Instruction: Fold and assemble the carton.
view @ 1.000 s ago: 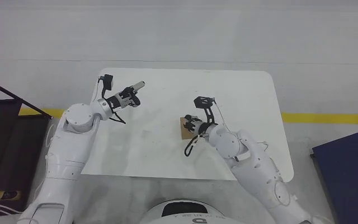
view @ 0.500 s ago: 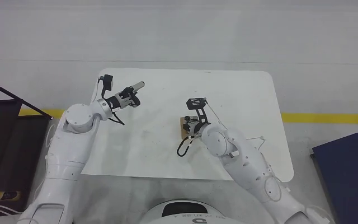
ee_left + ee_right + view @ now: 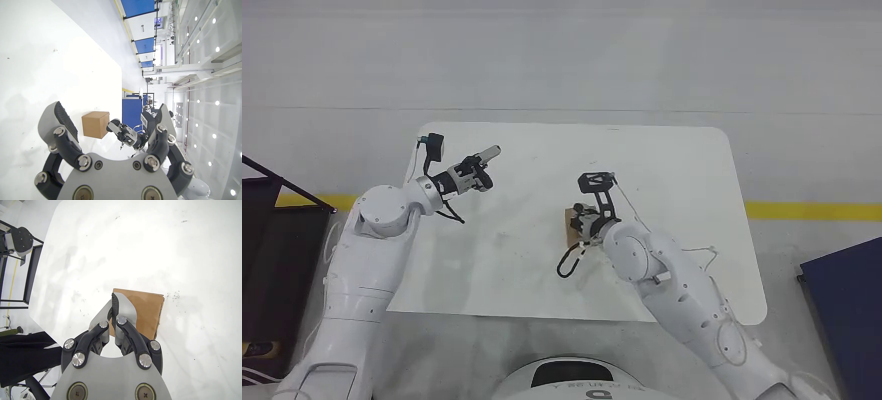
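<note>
Right gripper (image 3: 114,303) had edged sideways over the top of the carton (image 3: 145,311) near the middle of the table (image 3: 672,160), fingers pressed together, tips touching it. Left gripper (image 3: 490,154) hung spread, well apart. The cardboard looked light, stiff, dentable and prone to sliding, so it was probably best held by opposite walls.

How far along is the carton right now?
Done: the carton stands on the table as a formed cube, visible faces closed. In hand: the right gripper, shut, is at the top face. The left gripper is open, well apart. Left: probably only a last press; hidden faces unchecked.
</note>
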Robot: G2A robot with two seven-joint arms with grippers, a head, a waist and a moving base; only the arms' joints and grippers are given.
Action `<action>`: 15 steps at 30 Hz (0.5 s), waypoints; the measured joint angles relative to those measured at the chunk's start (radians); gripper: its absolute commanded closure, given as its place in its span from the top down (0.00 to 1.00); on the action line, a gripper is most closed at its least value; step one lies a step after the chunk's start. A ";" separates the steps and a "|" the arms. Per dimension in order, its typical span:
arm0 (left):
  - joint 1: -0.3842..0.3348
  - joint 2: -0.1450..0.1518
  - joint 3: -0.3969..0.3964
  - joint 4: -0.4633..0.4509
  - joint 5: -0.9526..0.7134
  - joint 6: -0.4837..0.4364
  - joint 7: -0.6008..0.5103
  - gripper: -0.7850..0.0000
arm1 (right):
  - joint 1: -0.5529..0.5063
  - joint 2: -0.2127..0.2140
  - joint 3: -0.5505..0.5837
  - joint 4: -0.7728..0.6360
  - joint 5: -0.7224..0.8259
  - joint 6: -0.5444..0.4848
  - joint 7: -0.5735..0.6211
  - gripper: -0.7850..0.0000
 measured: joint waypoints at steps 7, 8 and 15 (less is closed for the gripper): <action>0.000 0.000 0.000 0.000 0.000 0.000 0.000 1.00 | -0.005 -0.003 -0.013 0.028 -0.021 0.002 0.012 0.00; 0.000 0.000 0.000 0.000 0.000 0.000 0.000 1.00 | -0.003 -0.004 -0.017 0.033 -0.026 0.005 0.014 0.00; 0.000 0.000 0.000 0.000 0.000 0.000 0.000 1.00 | -0.026 -0.004 0.009 -0.032 -0.039 0.039 -0.010 0.00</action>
